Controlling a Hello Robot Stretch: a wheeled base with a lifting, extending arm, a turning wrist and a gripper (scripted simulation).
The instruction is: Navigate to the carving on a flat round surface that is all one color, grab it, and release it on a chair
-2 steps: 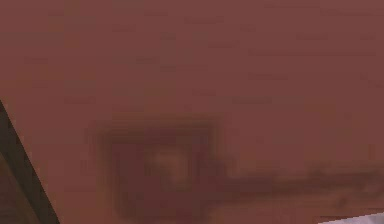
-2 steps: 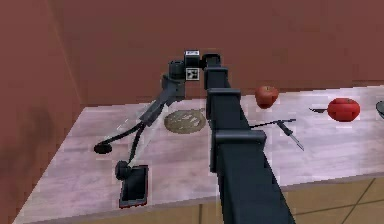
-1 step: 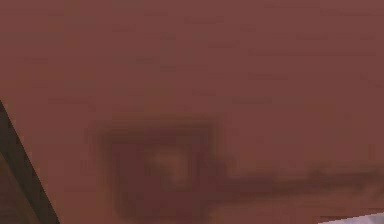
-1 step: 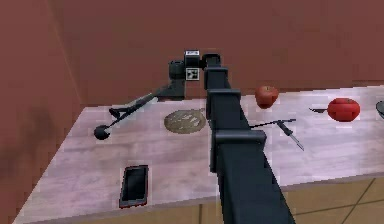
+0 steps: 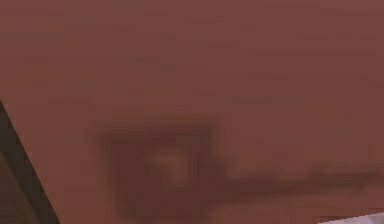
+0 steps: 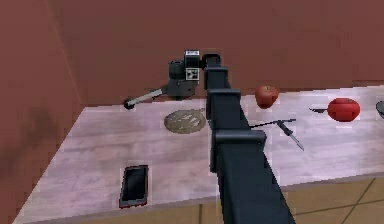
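A red-brown wall (image 5: pixel 200 60) stands close ahead and shuts in the far and left sides of the pale wooden tabletop (image 6: pixel 100 150), whose near edge lies open. One dark arm (image 6: pixel 235 150) crosses it. The hand (image 6: pixel 132 102) is at the far edge and holds nothing. Near it lies one flat round disc (image 6: pixel 185 122), perhaps the carving. Right of the arm are two red fruits (image 6: pixel 266 95) and two thin tools (image 6: pixel 285 127), and left of it one phone (image 6: pixel 133 185).

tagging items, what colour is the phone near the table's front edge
Black phone, best in the arm side view.
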